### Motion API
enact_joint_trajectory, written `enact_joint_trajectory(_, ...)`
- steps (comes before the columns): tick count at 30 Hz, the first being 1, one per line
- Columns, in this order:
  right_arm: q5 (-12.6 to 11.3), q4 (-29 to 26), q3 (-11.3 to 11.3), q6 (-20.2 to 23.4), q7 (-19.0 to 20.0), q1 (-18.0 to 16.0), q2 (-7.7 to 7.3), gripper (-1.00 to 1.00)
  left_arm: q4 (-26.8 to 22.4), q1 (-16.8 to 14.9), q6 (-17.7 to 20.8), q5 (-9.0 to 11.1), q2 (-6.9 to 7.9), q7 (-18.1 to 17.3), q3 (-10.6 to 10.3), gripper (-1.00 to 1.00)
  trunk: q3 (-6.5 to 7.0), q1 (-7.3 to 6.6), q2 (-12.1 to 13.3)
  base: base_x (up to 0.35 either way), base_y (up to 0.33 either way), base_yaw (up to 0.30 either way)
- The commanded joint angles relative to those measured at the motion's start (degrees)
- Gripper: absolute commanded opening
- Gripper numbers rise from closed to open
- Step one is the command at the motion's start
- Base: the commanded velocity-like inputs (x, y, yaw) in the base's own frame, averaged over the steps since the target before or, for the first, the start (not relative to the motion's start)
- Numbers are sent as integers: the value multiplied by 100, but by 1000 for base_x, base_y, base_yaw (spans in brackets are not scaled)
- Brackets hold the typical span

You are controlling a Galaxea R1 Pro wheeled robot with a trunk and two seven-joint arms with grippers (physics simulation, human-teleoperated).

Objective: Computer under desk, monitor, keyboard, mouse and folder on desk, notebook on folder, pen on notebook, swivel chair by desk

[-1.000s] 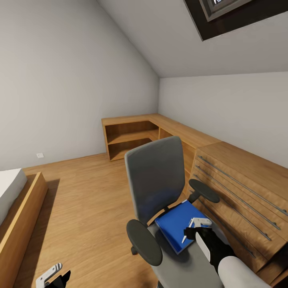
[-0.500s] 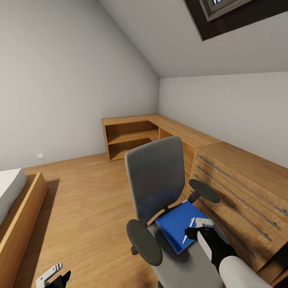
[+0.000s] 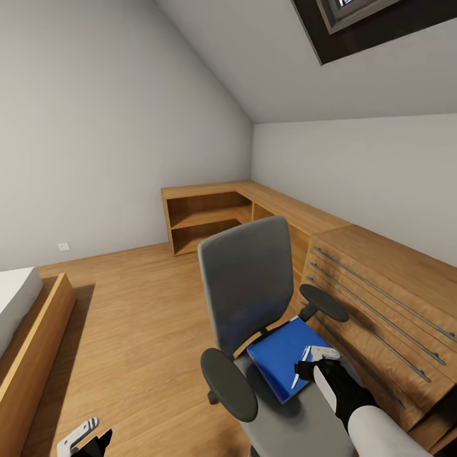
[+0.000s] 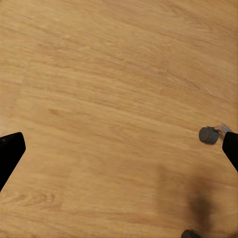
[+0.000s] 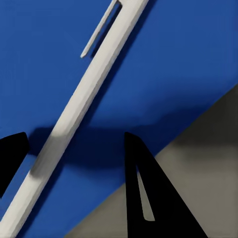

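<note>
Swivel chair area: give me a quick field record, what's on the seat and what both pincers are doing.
swivel chair: grey, beside a wooden drawer unit
folder: blue, flat on the seat
pen: white, lying on the folder
right pincer: open, fingers either side of the pen, not closed on it
left pincer: low over bare wooden floor, open, holding nothing

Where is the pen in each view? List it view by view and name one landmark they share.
Head view: the pen lies on the folder on the swivel chair, beside the right gripper.
Right wrist view: the pen crosses the picture diagonally between the open fingers.
Left wrist view: no pen here; wood floor and a caster.
Shared landmark: the blue folder.
</note>
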Motion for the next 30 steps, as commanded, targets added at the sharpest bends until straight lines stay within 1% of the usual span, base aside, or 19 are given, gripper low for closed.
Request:
enact_joint_trajectory(1, 14, 139, -12, 35, -32, 2, -1, -100, -11, -1, 37, 58, -1, 4, 7, 100, -7, 0, -2, 0, 0, 0)
enact_joint_trajectory(25, 13, 129, -24, 178, -32, 2, 2, -100, -11, -1, 38, 57, -1, -4, 1, 100, -7, 0, -2, 0, 0, 0)
enact_joint_trajectory(30, 13, 129, -24, 236, -32, 2, 5, -100, -11, -1, 37, 57, -23, -4, 3, 100, -7, 0, -2, 0, 0, 0)
